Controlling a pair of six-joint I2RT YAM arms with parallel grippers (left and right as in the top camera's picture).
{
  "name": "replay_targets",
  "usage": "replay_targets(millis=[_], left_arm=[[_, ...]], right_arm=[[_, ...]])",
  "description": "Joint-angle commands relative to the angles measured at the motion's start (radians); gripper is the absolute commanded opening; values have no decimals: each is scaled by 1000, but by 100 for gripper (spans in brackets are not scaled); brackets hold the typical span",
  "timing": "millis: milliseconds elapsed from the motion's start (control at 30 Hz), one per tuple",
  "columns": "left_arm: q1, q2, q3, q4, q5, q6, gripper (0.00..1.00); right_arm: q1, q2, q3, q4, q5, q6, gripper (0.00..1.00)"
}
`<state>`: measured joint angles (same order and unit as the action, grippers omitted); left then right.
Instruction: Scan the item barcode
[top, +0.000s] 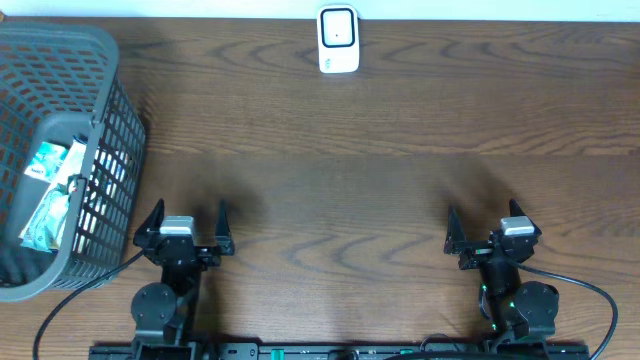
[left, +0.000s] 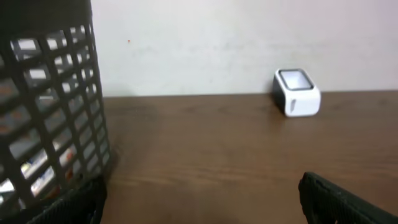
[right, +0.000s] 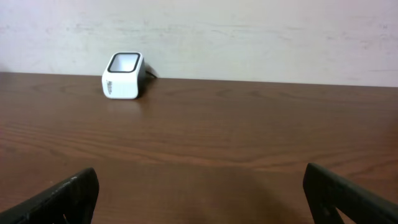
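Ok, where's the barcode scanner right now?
In the overhead view the white scanner stands at the far edge of the table, roughly midway across, far from the grey basket on the left arm's side.

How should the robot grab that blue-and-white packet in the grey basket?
Probably straight down from above, with the left end effector, which is open and nearest. The basket has tall mesh walls that block every side, so its open top looks like the only way in. Pinch the packet by its upper edge, since it seems to lean against the wall with that edge highest.
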<state>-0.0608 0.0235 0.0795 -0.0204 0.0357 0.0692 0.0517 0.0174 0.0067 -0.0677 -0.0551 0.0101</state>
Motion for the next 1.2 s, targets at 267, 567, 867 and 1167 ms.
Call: replay_targets(millis=[267,567,867,1167], left_arm=[[-2,292,275,-1,118,-27,98],[-2,644,647,-143,243,-31,97],[-2,943,1184,-577,253,-71,98],[-1,1085,1565,-849,292,-70,98]], right_arm=[[8,-4,-1,-4,-4,-4,99],[8,-4,-1,-4,-4,-4,99],[8,-4,-1,-4,-4,-4,99],[8,-4,-1,-4,-3,-4,99]])
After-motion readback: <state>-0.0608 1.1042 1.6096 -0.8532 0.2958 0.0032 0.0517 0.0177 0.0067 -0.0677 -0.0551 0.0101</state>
